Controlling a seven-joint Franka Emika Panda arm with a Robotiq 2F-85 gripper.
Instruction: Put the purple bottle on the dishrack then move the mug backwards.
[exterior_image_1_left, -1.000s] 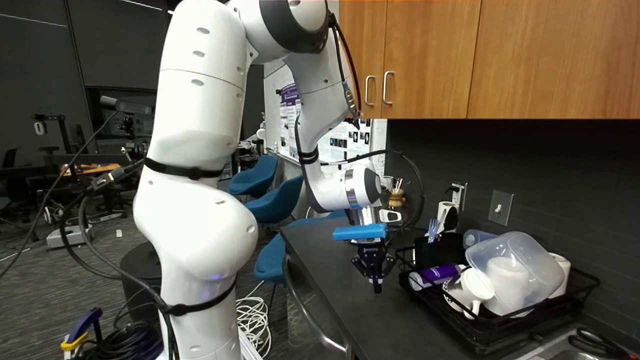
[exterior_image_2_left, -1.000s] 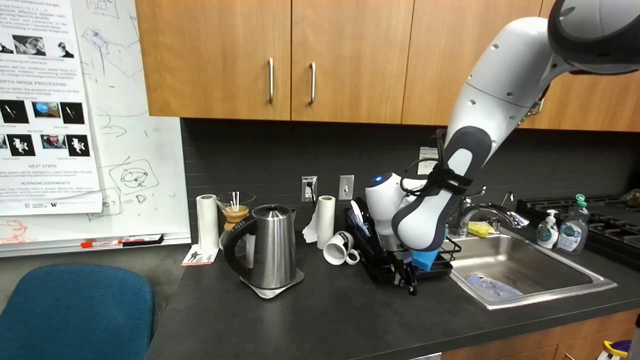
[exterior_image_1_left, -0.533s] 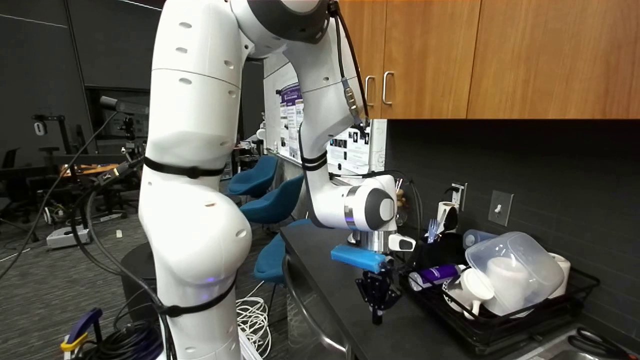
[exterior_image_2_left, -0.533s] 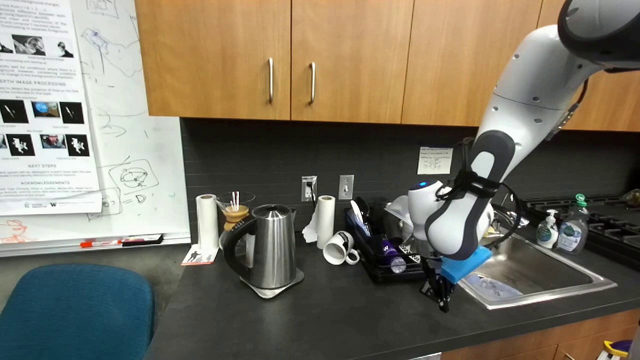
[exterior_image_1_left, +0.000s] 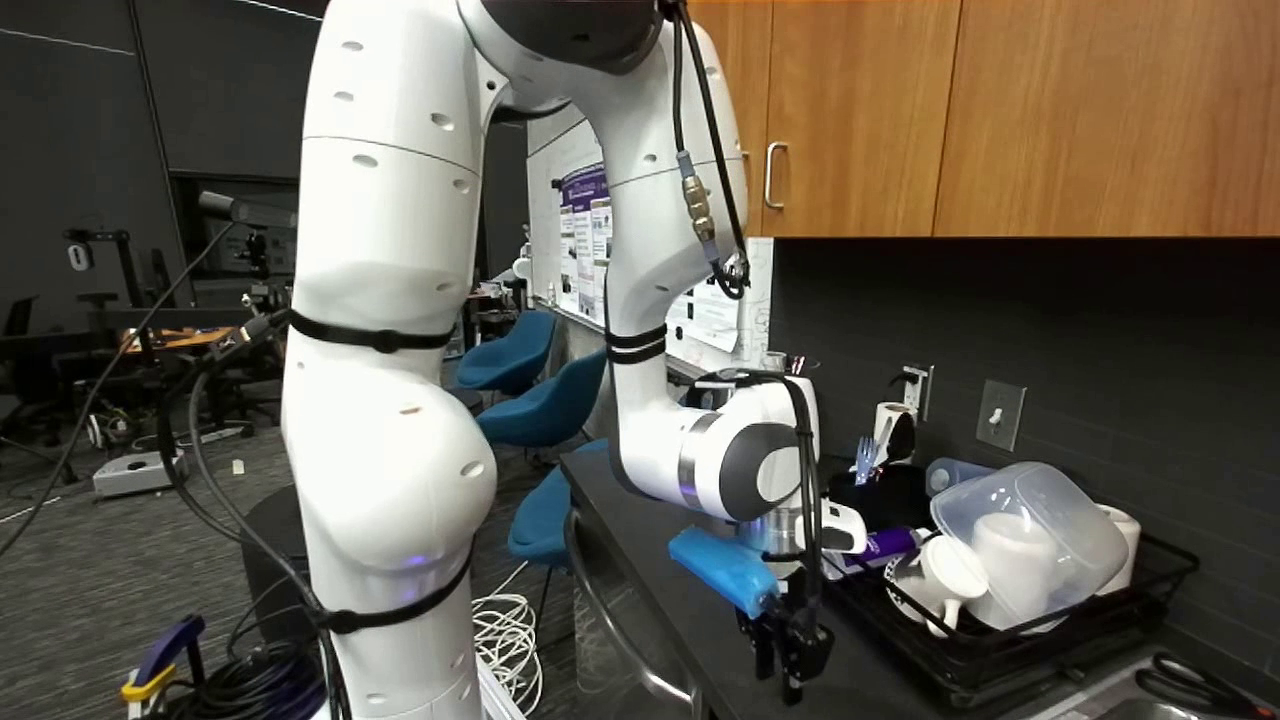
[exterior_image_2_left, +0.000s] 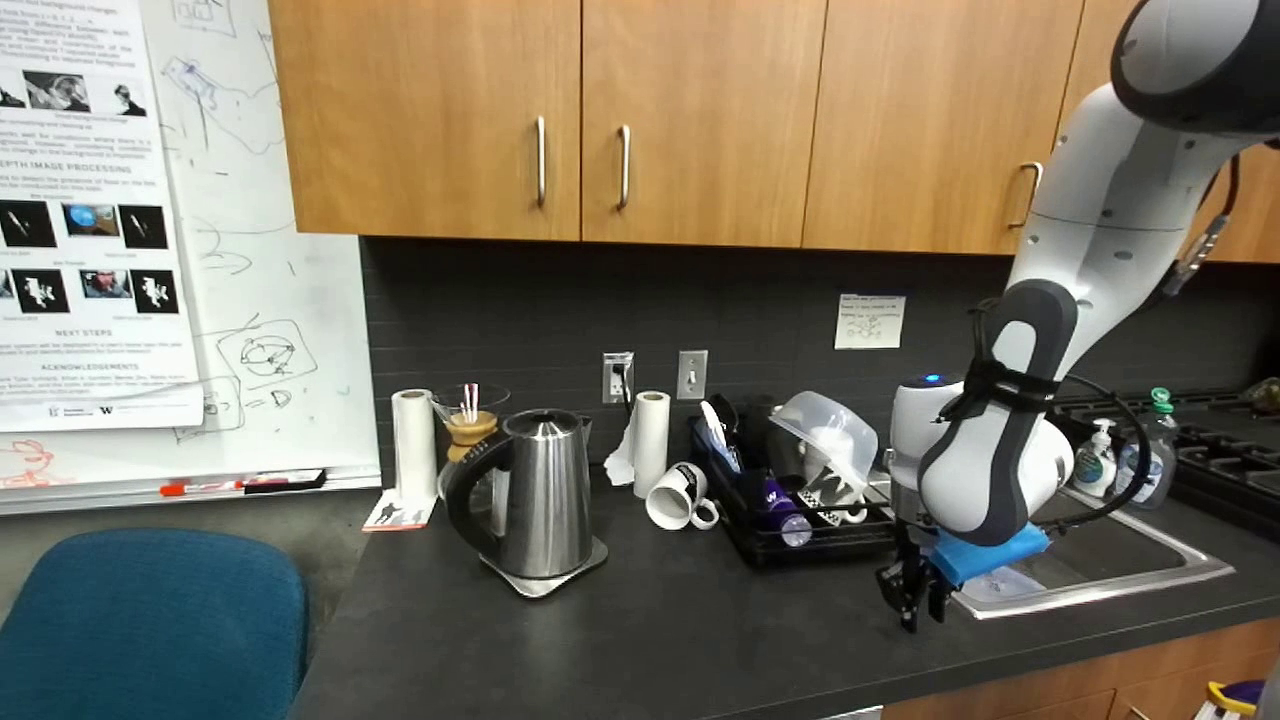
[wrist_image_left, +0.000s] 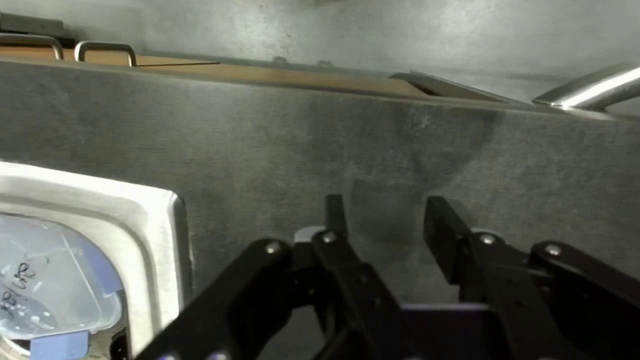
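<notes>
Spread tool (wrist_image_left: 384, 209), counter (wrist_image_left: 265, 150) beneath — sink edge (wrist_image_left: 151, 212) near, dishrack (exterior_image_2_left: 825, 550) apart

Wooden cabinets (exterior_image_2_left: 690, 120) hang above a dark backsplash (exterior_image_2_left: 765, 300).

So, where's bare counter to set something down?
Bare counter lies between the kettle and the gripper, in front of the mug and dishrack; more lies between kettle and blue chair. Crowded: inside the dishrack, where the purple bottle, cups and a plastic container sit close together.
</notes>
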